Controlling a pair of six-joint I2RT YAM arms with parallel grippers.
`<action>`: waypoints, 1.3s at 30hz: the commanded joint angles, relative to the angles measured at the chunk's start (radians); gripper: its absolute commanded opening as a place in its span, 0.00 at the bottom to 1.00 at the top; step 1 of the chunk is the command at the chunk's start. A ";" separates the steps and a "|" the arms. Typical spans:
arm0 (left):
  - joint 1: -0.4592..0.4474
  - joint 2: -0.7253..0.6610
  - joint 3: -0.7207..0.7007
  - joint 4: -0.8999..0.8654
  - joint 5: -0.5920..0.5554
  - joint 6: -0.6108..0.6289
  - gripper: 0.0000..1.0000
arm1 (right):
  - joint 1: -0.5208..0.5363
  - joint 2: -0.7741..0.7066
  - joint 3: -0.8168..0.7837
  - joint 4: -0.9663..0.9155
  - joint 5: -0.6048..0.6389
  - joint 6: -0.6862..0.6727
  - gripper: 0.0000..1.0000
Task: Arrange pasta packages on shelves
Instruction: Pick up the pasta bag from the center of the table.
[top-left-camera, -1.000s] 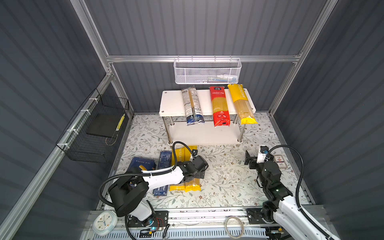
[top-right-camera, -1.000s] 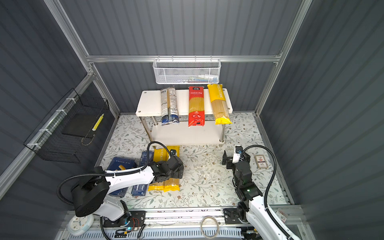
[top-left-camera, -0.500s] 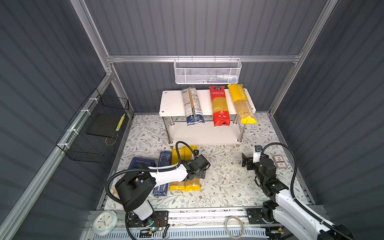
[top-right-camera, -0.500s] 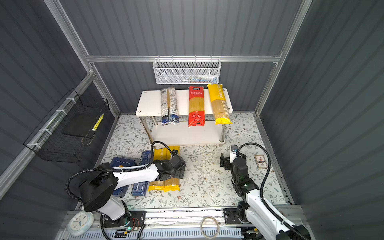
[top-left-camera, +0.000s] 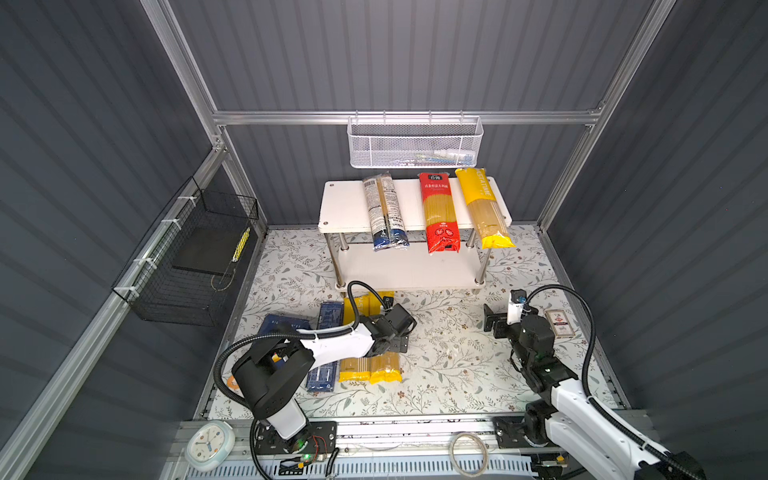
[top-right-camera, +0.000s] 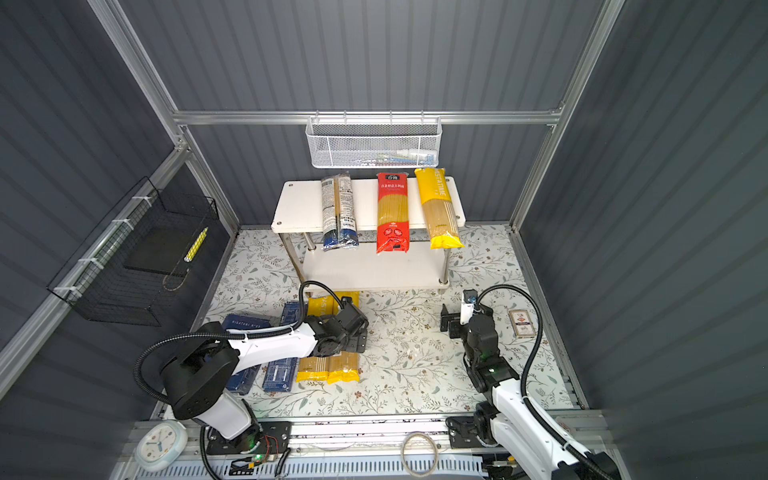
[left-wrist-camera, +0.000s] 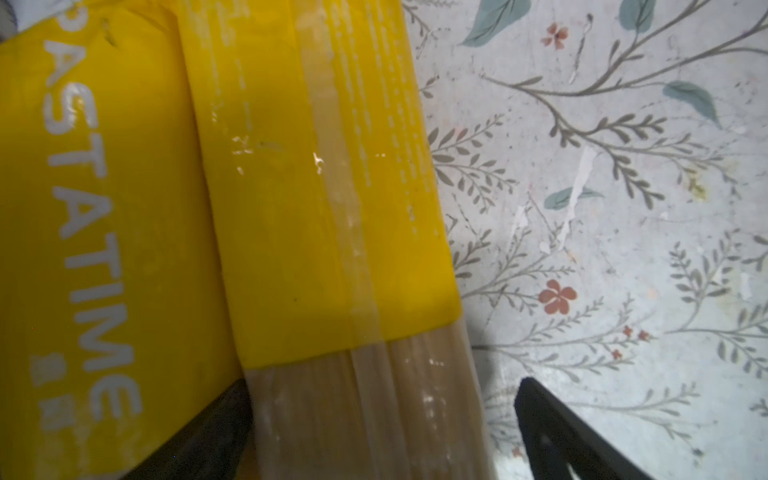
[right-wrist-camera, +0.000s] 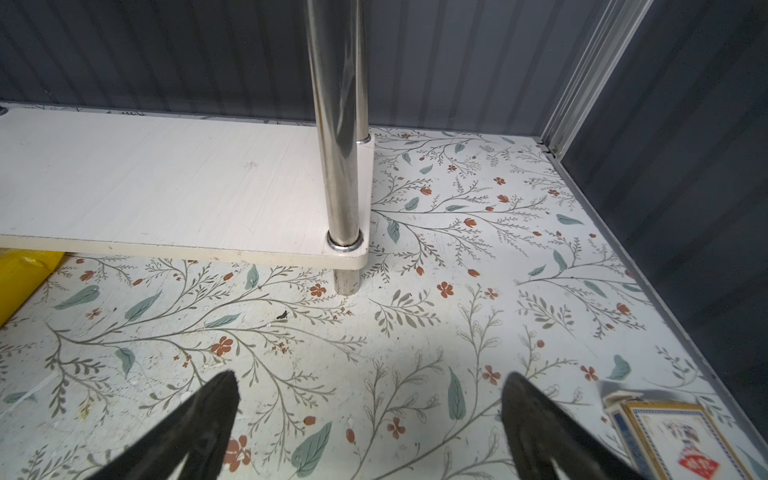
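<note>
Left pincer: was seen spread wide and lowered over two yellow bags on the floral mat; nothing was pinched.
Left pincer fingers: one was placed at the line where the two bags meet, the other over bare mat just beside the seamed yellow bag, so that bag was straddled. Contact could not be told.
Lettered yellow bag: was laid flat, touching the seamed one along its length, at 9 o'clock of the mat's middle in both top views.
Right pincer: was held spread wide above bare mat at 3 o'clock of the mat's middle; nothing was held or touched.
Shelves: were set at 12 o'clock against the back wall; the lower board was bare where seen.
Top board: a grey-and-dark-blue bag, a red bag and a third yellow bag were laid side by side, their ends overhanging toward 6 o'clock.
Narrow blue box: was laid just beside the lettered bag, at its 9 o'clock.
Wide blue box: was laid farther toward 9 o'clock, partly hidden by the left arm.
Small card: was laid at 3 o'clock of the right pincer.
</note>
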 joint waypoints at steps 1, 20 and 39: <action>-0.002 0.032 0.011 0.023 0.040 0.005 1.00 | -0.007 -0.004 0.009 0.018 -0.001 0.003 0.99; -0.028 0.107 0.060 -0.031 0.062 0.012 1.00 | -0.009 0.008 0.009 0.021 0.002 0.008 0.99; -0.027 0.204 0.054 0.061 0.123 0.004 0.76 | -0.011 0.002 0.007 0.019 0.003 0.011 0.99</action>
